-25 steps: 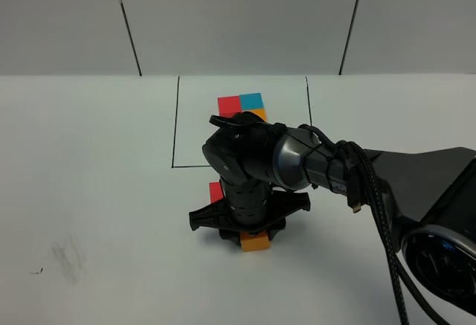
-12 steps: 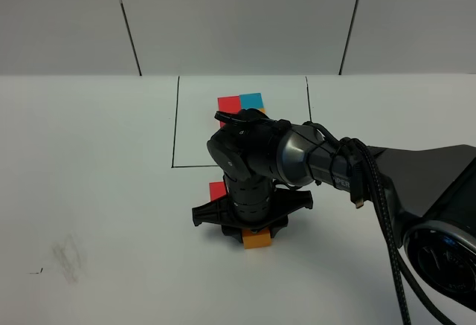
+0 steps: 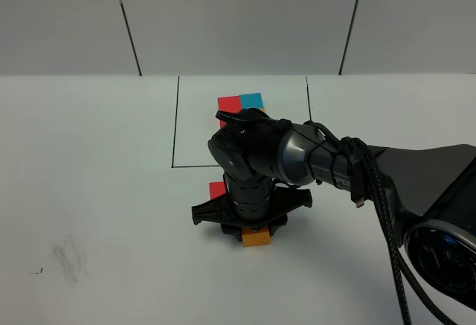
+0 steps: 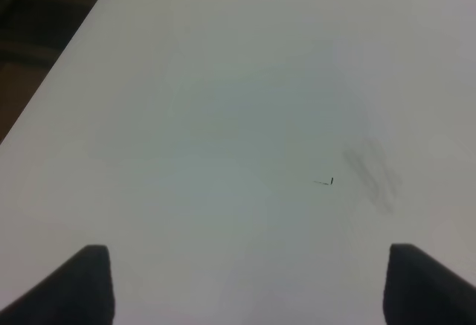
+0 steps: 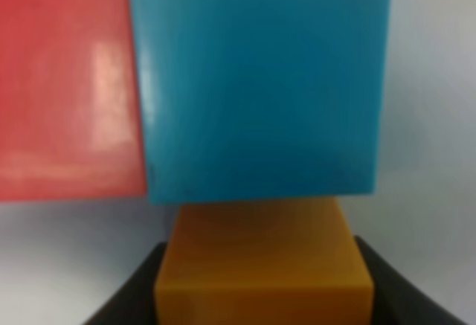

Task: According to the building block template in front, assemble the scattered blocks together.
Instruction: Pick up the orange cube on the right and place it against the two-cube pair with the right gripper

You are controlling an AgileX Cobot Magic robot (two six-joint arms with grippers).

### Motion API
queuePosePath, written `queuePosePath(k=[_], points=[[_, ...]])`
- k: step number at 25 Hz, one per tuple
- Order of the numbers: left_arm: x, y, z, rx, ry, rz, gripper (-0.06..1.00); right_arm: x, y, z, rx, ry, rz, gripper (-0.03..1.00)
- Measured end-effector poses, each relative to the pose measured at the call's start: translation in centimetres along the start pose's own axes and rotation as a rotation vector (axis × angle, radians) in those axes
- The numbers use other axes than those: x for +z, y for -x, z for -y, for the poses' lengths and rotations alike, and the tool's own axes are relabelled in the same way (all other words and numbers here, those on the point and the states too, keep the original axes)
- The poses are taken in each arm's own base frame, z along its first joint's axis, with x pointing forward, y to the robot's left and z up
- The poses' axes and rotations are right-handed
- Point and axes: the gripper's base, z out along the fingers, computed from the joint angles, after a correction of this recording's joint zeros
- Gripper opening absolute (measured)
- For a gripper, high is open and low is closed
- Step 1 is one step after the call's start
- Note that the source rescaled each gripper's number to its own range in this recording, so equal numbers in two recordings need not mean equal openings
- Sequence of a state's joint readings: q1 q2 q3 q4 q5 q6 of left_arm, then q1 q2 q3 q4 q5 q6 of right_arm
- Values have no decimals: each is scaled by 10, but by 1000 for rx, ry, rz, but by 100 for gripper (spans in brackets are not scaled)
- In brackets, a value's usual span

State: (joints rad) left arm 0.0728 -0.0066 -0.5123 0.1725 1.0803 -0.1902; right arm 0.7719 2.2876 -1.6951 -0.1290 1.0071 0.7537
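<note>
The building block template (image 3: 242, 104), a red, teal and orange cluster, lies inside a thin black rectangle (image 3: 175, 124) at the back of the table. My right gripper (image 3: 255, 230) points straight down in front of that frame, shut on the orange block (image 3: 257, 238). In the right wrist view the orange block (image 5: 264, 262) sits between the dark fingers (image 5: 126, 303), touching the teal-blue block (image 5: 260, 79). The red block (image 5: 67, 79) lies against the teal one's side. In the exterior view the red block (image 3: 216, 190) peeks out beside the arm, which hides the teal block. My left gripper (image 4: 253, 284) hangs open over bare table.
The right arm (image 3: 349, 172) and its cable (image 3: 387, 228) stretch across the table's right half. A faint grey smudge (image 3: 68, 256) and a small dark mark (image 3: 36, 271) lie on the white table at the front left. A dark drop-off (image 4: 37, 35) borders the table's edge.
My right gripper has shifted slightly right and towards the frame with the orange block in it. The left gripper has not moved.
</note>
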Motion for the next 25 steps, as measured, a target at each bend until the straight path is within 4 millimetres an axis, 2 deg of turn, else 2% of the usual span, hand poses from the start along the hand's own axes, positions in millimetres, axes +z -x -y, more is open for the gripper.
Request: queuePosePath(k=[25], points=[[0, 0, 0, 0, 0, 0, 73, 0, 3, -1, -11, 22, 24, 33]])
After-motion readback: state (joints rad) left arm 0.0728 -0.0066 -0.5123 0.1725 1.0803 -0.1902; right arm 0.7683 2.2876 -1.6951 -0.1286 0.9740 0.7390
